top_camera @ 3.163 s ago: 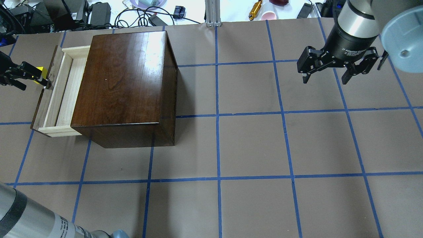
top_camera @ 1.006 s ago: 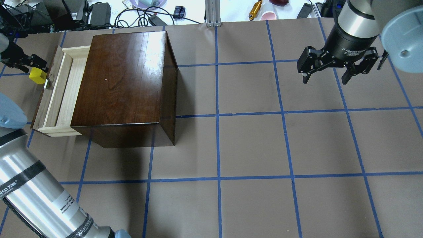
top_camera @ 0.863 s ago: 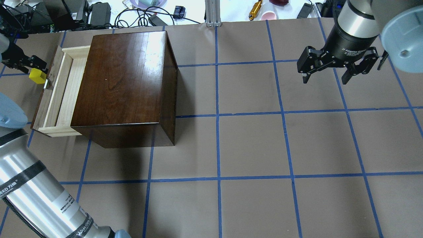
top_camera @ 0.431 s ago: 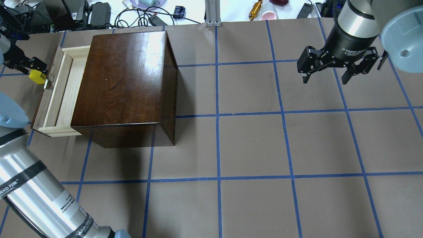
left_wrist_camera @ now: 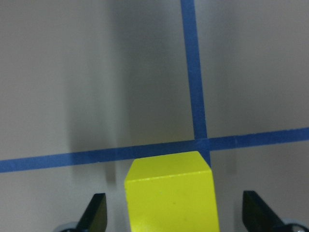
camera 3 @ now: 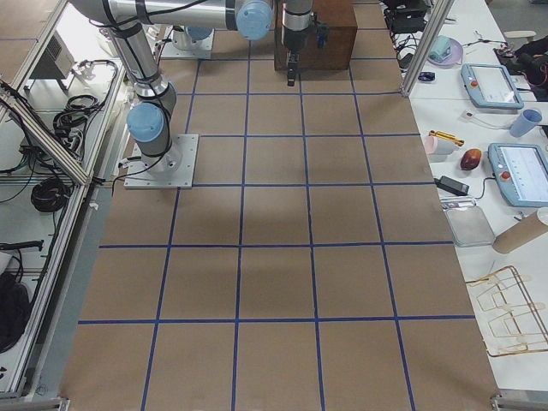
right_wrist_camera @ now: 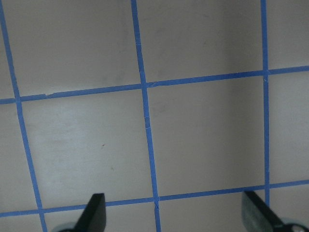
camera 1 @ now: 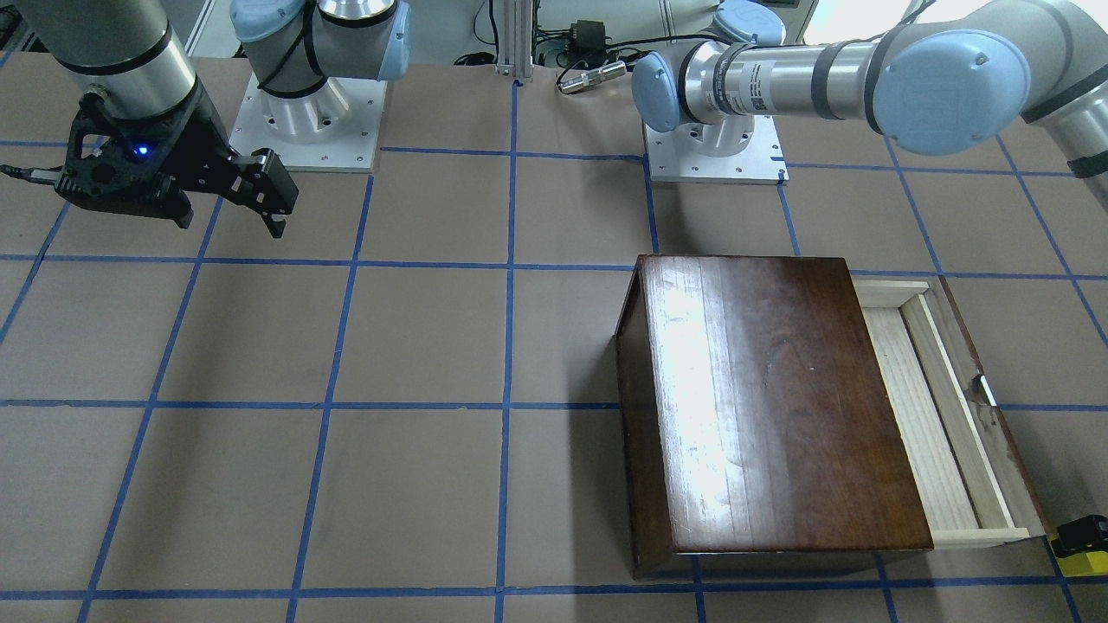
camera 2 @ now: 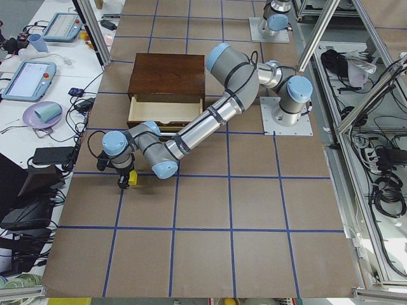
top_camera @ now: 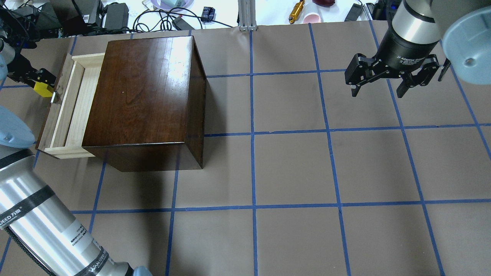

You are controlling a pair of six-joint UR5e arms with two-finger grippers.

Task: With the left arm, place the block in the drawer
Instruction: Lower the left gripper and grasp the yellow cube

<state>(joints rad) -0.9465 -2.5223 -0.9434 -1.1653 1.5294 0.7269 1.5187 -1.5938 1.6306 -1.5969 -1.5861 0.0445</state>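
Observation:
The yellow block (top_camera: 43,89) lies on the table just left of the drawer's dark front panel (top_camera: 48,119) and small handle (top_camera: 53,98). The pale wooden drawer (top_camera: 73,107) stands pulled out of the dark-brown cabinet (top_camera: 142,88). My left gripper (top_camera: 35,81) is low over the block. In the left wrist view the block (left_wrist_camera: 169,193) sits between the spread fingers (left_wrist_camera: 95,212) with gaps on both sides. The block also shows in the front view (camera 1: 1078,561) and the left side view (camera 2: 133,180). My right gripper (top_camera: 378,92) is open and empty, high at the far right.
Cables, power bricks and small items (top_camera: 115,15) lie past the table's far edge behind the cabinet. My left arm's forearm (top_camera: 42,226) crosses the near left corner. Blue tape lines (top_camera: 253,134) grid the brown table.
My left gripper has left the drawer handle and come down over the yellow block, which now sits partly under it. The drawer stays open. The right arm has not moved.

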